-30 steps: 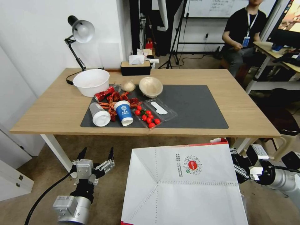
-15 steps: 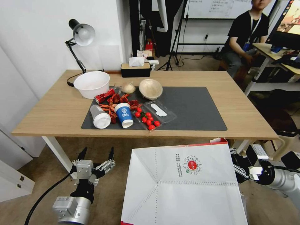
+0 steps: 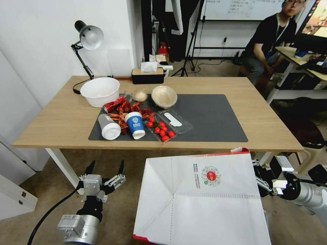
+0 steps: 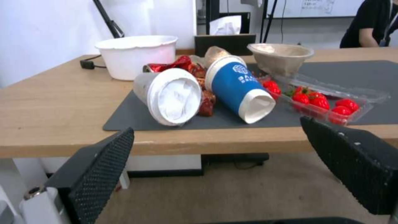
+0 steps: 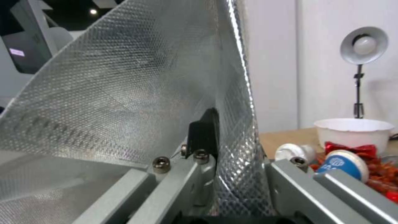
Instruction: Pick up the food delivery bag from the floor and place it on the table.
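1. Food delivery bag [image 3: 201, 200]: large white paper bag with red edges and a round red logo, tilted, held clear of the floor just before the table's near edge; silver foil lining [image 5: 136, 81].
2. Floor [image 3: 51, 190]: brownish-grey carpet.
3. Table [image 3: 58, 115]: light wood with dark grey mat [image 3: 211, 115].
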Motion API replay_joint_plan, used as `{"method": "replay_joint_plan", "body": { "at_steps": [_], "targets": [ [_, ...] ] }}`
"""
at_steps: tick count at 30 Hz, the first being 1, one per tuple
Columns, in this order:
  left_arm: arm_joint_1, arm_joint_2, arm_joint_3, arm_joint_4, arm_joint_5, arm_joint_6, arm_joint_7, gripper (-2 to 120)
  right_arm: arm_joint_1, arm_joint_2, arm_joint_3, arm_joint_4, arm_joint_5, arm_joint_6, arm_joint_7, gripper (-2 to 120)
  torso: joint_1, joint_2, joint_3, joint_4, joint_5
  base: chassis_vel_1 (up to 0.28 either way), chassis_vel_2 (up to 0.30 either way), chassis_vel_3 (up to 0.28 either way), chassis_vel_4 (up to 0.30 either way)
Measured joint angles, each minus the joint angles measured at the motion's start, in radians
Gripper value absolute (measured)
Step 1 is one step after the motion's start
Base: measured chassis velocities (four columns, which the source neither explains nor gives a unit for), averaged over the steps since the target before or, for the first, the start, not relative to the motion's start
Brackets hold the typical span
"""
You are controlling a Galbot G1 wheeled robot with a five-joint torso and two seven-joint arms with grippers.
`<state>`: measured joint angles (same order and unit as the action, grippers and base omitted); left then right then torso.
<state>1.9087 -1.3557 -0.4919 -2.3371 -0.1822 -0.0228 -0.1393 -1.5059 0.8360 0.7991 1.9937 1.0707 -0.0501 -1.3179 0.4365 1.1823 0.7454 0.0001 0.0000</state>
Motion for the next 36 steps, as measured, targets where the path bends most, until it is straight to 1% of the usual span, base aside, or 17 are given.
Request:
{"method": "replay_joint_plan", "body": {
  "at_steps": [5, 8, 13, 16, 17, 18, 21, 22, 24, 25, 26, 27, 29, 30, 32, 34, 36],
  "targets": [
    [-0.005, -0.003, -0.001, 0.001, 0.001, -0.013, 0.009, 100, -0.013, -0.008, 0.052, 0.009, 0.034, 0.005, 0.024, 0, -0.001, -0.001, -0.001, 0.0, 0.0, 0.0, 0.0, 0.0, 0.0],
    [-0.01, -0.001, -0.001, 0.004, 0.0, -0.017, 0.01, 100, -0.027, -0.017, 0.112, 0.025, 0.097, 0.014, 0.078, 0, -0.001, -0.002, -0.001, -0.0001, 0.0, 0.0, 0.0, 0.0, 0.0],
    [-0.012, -0.002, 0.005, 0.005, -0.003, -0.021, 0.006, 100, -0.044, -0.018, 0.165, 0.047, 0.153, 0.028, 0.15, 0, -0.001, -0.003, -0.002, 0.0, -0.0001, 0.0, 0.0, 0.0, 0.0],
    [-0.012, -0.003, 0.01, 0.005, -0.005, -0.024, 0.003, 100, -0.071, 0.003, 0.225, 0.091, 0.225, 0.049, 0.287, 0, -0.002, -0.004, -0.002, -0.0003, 0.0, 0.0, 0.0, 0.0, 0.0],
    [-0.011, -0.002, 0.01, 0.005, -0.005, -0.027, 0.003, 100, -0.074, 0.009, 0.24, 0.11, 0.24, 0.065, 0.368, 0, -0.002, -0.004, -0.002, -0.0003, 0.0, 0.0, 0.0, 0.0, 0.0],
    [-0.011, -0.002, 0.01, 0.005, -0.005, -0.027, 0.003, 100, -0.074, 0.009, 0.24, 0.11, 0.24, 0.065, 0.368, 0, -0.002, -0.004, -0.002, -0.0003, 0.0, 0.0, 0.0, 0.0, 0.0],
    [-0.013, 0.008, 0.006, 0.005, -0.01, -0.029, 0.001, 100, -0.073, 0.008, 0.261, 0.175, 0.265, 0.1, 0.647, 0, -0.002, -0.004, -0.002, 0.0, 0.0, 0.0, 0.0, 0.0, 0.0],
    [-0.013, 0.008, 0.006, 0.005, -0.01, -0.029, 0.001, 100, -0.073, 0.008, 0.261, 0.175, 0.265, 0.1, 0.647, 0, -0.002, -0.004, -0.002, 0.0, 0.0, 0.0, 0.0, 0.0, 0.0],
    [-0.014, 0.011, 0.004, 0.004, -0.012, -0.029, 0.0, 100, -0.066, 0.0, 0.262, 0.204, 0.273, 0.109, 0.789, 0, -0.002, -0.005, -0.003, 0.0, -0.0002, 0.0, 0.0, 0.0, 0.0],
    [-0.014, 0.011, 0.004, 0.004, -0.013, -0.029, 0.0, 100, -0.056, -0.008, 0.259, 0.222, 0.277, 0.113, 0.897, 0, -0.002, -0.005, -0.003, 0.0, -0.0001, 0.0, 0.0, 0.0, 0.0],
    [-0.014, 0.011, 0.004, 0.004, -0.013, -0.029, 0.0, 100, -0.056, -0.008, 0.259, 0.222, 0.277, 0.113, 0.897, 0, -0.002, -0.005, -0.003, 0.0, -0.0001, 0.0, 0.0, 0.0, 0.0],
    [-0.013, 0.011, 0.004, 0.003, -0.013, -0.031, -0.001, 100, -0.046, -0.016, 0.249, 0.232, 0.28, 0.116, 0.976, 0, -0.002, -0.005, -0.003, 0.0, -0.0001, 0.0, 0.0, 0.0, 0.0],
    [-0.01, 0.011, 0.004, 0.003, -0.013, -0.035, -0.002, 100, -0.023, -0.033, 0.228, 0.236, 0.281, 0.119, 1.072, 0, -0.002, -0.005, -0.003, 0.0, 0.0, 0.0, 0.0, 0.0, 0.0],
    [-0.01, 0.011, 0.004, 0.003, -0.013, -0.035, -0.002, 100, -0.023, -0.033, 0.228, 0.236, 0.281, 0.119, 1.072, 0, -0.002, -0.005, -0.003, 0.0, 0.0, 0.0, 0.0, 0.0, 0.0],
    [-0.006, 0.013, 0.004, 0.001, -0.015, -0.037, -0.006, 100, 0.003, -0.057, 0.203, 0.229, 0.276, 0.124, 1.153, 0, -0.002, -0.005, -0.003, 0.0001, 0.0, 0.0, 0.0, 0.0, 0.0],
    [-0.005, 0.013, 0.004, 0.0, -0.016, -0.037, -0.007, 100, 0.012, -0.067, 0.196, 0.222, 0.275, 0.128, 1.179, 0, -0.003, -0.005, -0.003, 0.0001, 0.0, 0.0, 0.0, 0.0, 0.0],
    [-0.004, 0.013, 0.004, -0.001, -0.016, -0.038, -0.008, 100, 0.031, -0.091, 0.183, 0.202, 0.28, 0.137, 1.235, 0, -0.002, -0.006, -0.003, 0.0, 0.0, 0.0, 0.0, 0.0, 0.0]
  ]
}}
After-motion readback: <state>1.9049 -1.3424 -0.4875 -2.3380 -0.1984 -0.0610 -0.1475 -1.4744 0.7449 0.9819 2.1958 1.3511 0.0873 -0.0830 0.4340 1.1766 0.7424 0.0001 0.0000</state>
